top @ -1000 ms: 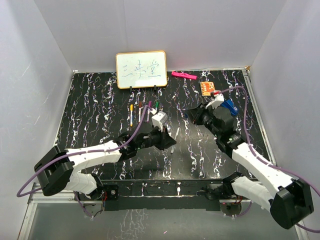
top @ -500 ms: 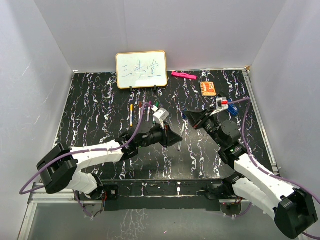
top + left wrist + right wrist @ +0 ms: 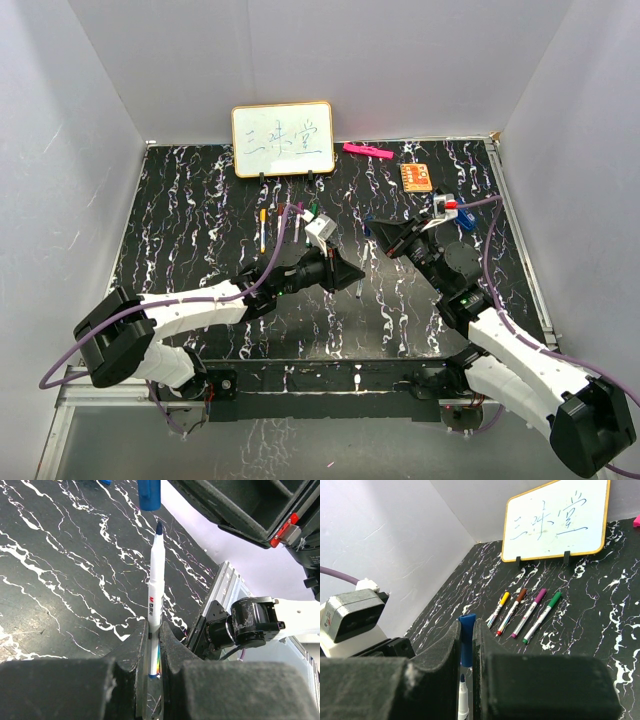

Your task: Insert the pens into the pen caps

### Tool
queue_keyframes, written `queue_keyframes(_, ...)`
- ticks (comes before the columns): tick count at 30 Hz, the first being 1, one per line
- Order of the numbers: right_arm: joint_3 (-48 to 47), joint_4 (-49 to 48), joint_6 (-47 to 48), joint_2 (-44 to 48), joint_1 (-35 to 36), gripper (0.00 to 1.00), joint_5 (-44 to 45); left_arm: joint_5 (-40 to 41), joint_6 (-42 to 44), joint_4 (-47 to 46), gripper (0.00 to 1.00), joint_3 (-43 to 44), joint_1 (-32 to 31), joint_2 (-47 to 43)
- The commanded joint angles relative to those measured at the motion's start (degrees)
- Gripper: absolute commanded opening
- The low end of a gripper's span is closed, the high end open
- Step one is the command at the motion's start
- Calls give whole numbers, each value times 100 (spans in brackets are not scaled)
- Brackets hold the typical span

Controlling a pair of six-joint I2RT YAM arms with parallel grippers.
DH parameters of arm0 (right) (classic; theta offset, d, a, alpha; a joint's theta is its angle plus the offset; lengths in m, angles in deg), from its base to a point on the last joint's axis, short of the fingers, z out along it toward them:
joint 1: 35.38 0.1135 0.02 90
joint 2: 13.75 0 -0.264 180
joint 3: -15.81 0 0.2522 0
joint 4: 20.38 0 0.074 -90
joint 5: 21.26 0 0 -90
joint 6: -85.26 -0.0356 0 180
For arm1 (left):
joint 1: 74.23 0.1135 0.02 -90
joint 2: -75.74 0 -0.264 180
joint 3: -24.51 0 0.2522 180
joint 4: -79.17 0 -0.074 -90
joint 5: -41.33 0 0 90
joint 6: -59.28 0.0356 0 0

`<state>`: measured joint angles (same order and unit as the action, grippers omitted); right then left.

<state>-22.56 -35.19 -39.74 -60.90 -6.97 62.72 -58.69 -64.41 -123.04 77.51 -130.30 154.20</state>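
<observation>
My left gripper (image 3: 154,630) is shut on a white pen with a bare blue tip (image 3: 155,590), which points up and away from it. My right gripper (image 3: 466,625) is shut on the blue cap (image 3: 466,645), open end down. The cap (image 3: 149,494) hangs just above the pen tip, with a small gap between them. In the top view the left gripper (image 3: 350,275) and the right gripper (image 3: 378,228) face each other at mid-table. Yellow (image 3: 499,609), brown (image 3: 512,609), magenta (image 3: 529,612) and green (image 3: 542,610) capped pens lie side by side below the whiteboard.
A small whiteboard (image 3: 283,139) stands at the back. A pink marker (image 3: 367,151) and an orange board (image 3: 416,177) lie at the back right. A blue clip-like object (image 3: 462,215) sits behind the right wrist. White walls enclose the table.
Over the last second both grippers rose and turned, which brought the pen tip under the blue cap. Since half a second ago there is almost no movement.
</observation>
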Motion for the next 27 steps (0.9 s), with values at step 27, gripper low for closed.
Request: queue_keyframes(27, -2, -271, 2, 84, 108, 0, -83, 202, 68, -154, 0, -22, 9, -190)
